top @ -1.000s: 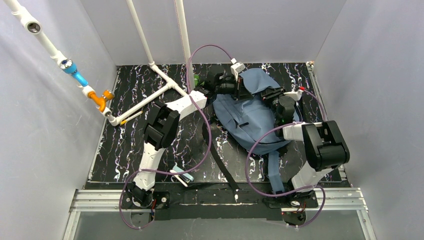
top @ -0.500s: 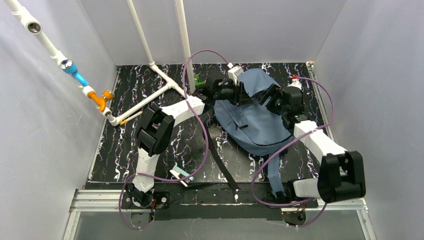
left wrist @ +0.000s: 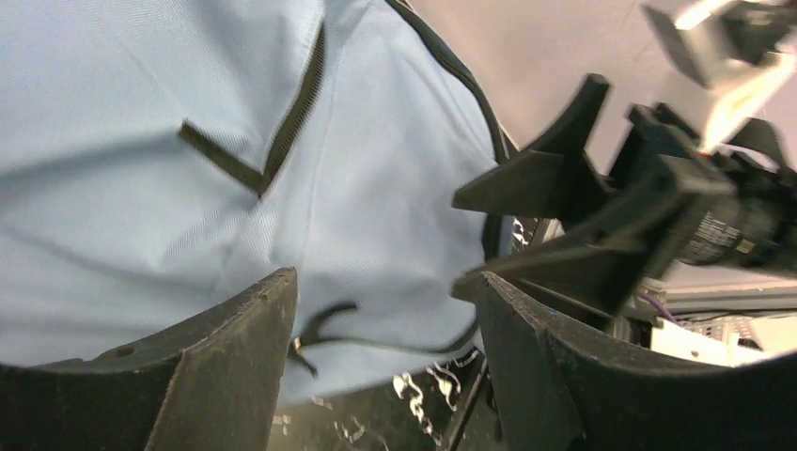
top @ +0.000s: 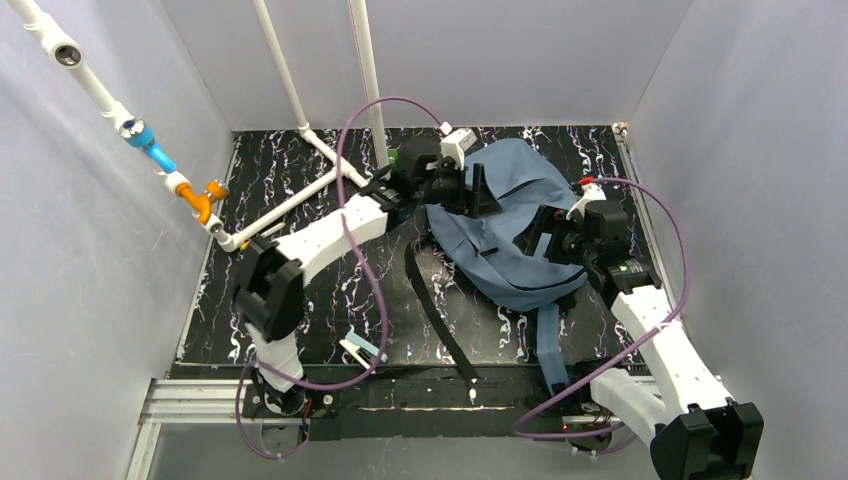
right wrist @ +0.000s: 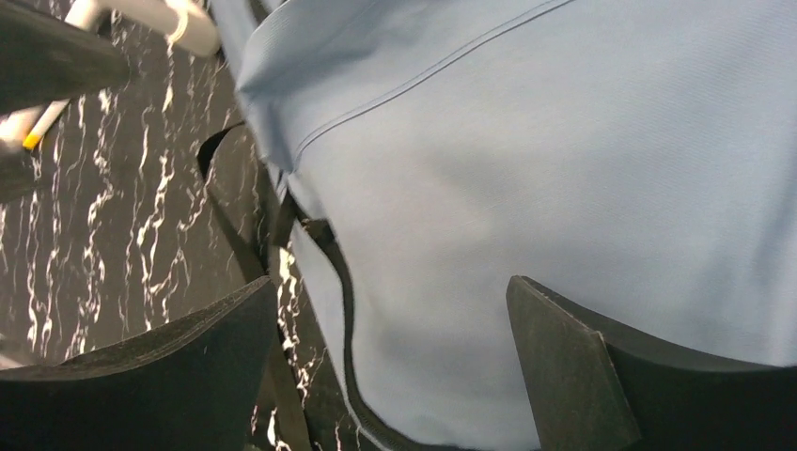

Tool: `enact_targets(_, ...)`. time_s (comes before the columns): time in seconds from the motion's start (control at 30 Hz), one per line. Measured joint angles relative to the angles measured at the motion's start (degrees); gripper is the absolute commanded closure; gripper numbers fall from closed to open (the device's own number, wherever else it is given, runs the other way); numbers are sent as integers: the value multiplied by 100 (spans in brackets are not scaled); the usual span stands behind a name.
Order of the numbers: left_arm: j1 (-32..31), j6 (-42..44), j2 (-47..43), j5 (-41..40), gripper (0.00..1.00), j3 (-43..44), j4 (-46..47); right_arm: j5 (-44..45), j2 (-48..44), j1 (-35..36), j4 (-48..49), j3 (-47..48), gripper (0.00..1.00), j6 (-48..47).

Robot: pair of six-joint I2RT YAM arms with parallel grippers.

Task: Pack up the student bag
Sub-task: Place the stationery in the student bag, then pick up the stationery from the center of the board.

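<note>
At the upper left, a white pipe frame crosses the table, close beside the left arm. A small pale-blue item lies loose near the lower edge, so packing looks barely begun. The left gripper, fingers spread, hovers at the upper-left edge of the student bag, which sprawls centre-right with no opening showing. The right gripper, likewise spread, hangs over the bag's right side. The right wall crowds that arm, and the lower centre looks freer.

White pipes lie across the black marbled table.
</note>
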Motion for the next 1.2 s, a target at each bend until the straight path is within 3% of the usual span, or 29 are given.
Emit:
enact_targets(0.17,-92,472,-1679,-723,28,-442,-1075,35,-254,662,-74,63,2,-234)
enact_targets(0.33,-114,940,-3571,-2009,24,-935,-1926,584,219,2264,-74,717,2,-361)
enact_targets(0.57,-83,1401,-5928,-3720,18,-1528,-2894,1709,2006,5464,841,896,2,-256)
enact_targets(0.73,-81,1674,-7171,-4518,16,-1757,-2855,1808,3716,6395,1213,1515,2,-254)
enact_targets(0.93,-79,1812,-7449,-4909,15,-1814,-2780,2173,5222,6964,1021,2817,2,-452)
enact_targets(1.2,-79,1810,-7007,-4870,14,-2046,-3001,2664,5912,7370,535,3517,1,-625)
